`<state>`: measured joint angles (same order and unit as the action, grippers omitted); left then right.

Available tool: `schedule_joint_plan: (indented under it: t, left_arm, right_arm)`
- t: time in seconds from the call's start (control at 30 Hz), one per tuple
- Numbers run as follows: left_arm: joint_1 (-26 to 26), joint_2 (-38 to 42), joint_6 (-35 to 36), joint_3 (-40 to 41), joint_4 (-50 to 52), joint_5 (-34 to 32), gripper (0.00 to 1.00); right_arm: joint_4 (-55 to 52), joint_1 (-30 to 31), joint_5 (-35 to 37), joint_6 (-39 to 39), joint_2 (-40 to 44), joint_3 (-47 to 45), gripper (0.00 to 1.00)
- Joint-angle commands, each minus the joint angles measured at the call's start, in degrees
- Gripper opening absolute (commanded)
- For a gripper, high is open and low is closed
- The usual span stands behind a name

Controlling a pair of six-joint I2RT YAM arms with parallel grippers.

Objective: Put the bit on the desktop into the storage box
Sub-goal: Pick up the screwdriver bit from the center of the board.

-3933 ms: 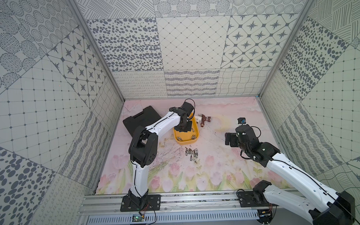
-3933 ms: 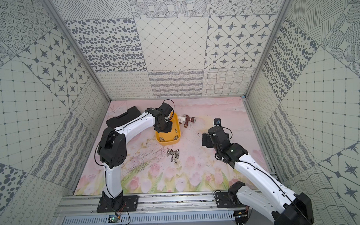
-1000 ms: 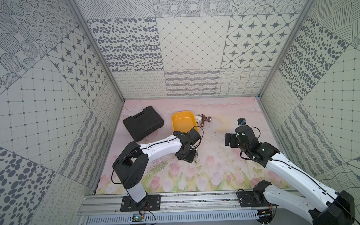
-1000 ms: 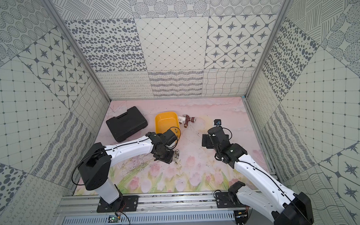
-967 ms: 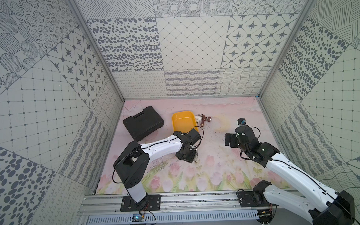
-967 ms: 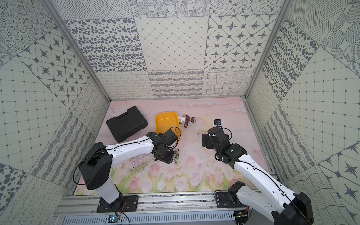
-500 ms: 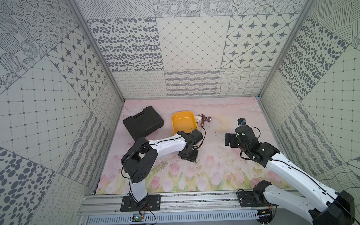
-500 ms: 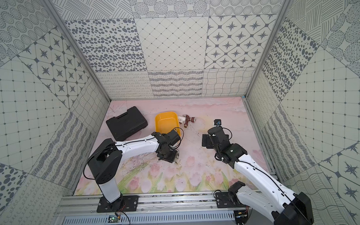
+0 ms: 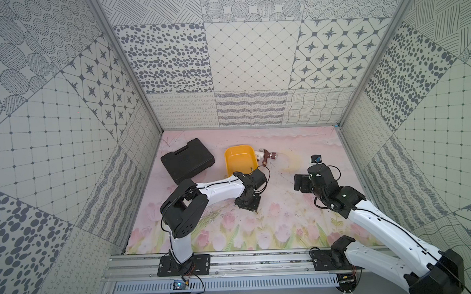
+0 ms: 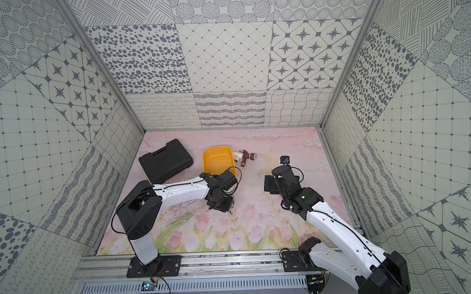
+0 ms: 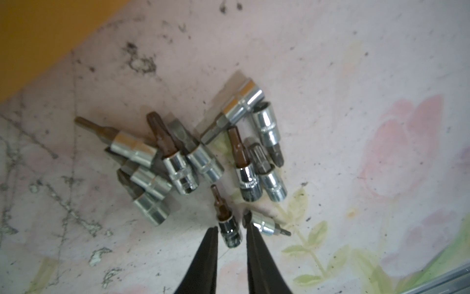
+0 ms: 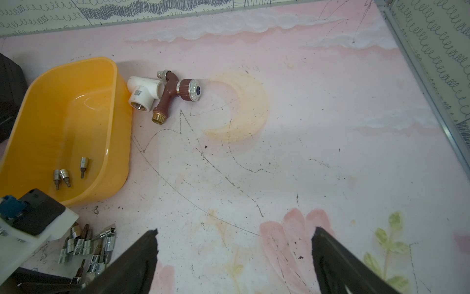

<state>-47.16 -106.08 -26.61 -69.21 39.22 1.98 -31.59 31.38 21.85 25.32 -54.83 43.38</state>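
Left wrist view puts the box [image 11: 38,30] at one corner, then the heap of bits [image 11: 178,157] on the desktop [image 11: 356,76], then your target bit [image 11: 225,217], lying alone at the heap's edge. It is a short steel piece with a bright chrome socket at one end and a dull brown driver tip at the other. Expect it to be stiff, dense for its size and slick on the chrome. Being round, it will likely roll or squirt out of a glancing pinch, so take it square across the chrome barrel.

Your left gripper [image 11: 231,227] stands astride that barrel, jaws narrowly apart with a sliver of desktop showing on either side, so nothing is clamped yet. A neighbouring bit [image 11: 267,226] lies just beside one finger; mind it.

Your right gripper [image 12: 235,230] hangs wide open and empty over bare desktop. Several bits [image 12: 66,173] already lie in the box.
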Motion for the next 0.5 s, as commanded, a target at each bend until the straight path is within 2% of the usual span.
schedule_joint_plan:
  t: [0.0, 0.47]
  left_arm:
    - [-0.4, -0.4, -0.3, 0.3, 1.6, -1.5, 0.22]
    - [-0.4, 1.1, -1.1, 2.2, 2.2, -2.9, 0.22]
  right_arm:
    - [0.7, -0.3, 0.1, 0.9, 0.3, -0.8, 0.97]
    - [0.9, -0.4, -0.1, 1.0, -0.5, -0.6, 0.97]
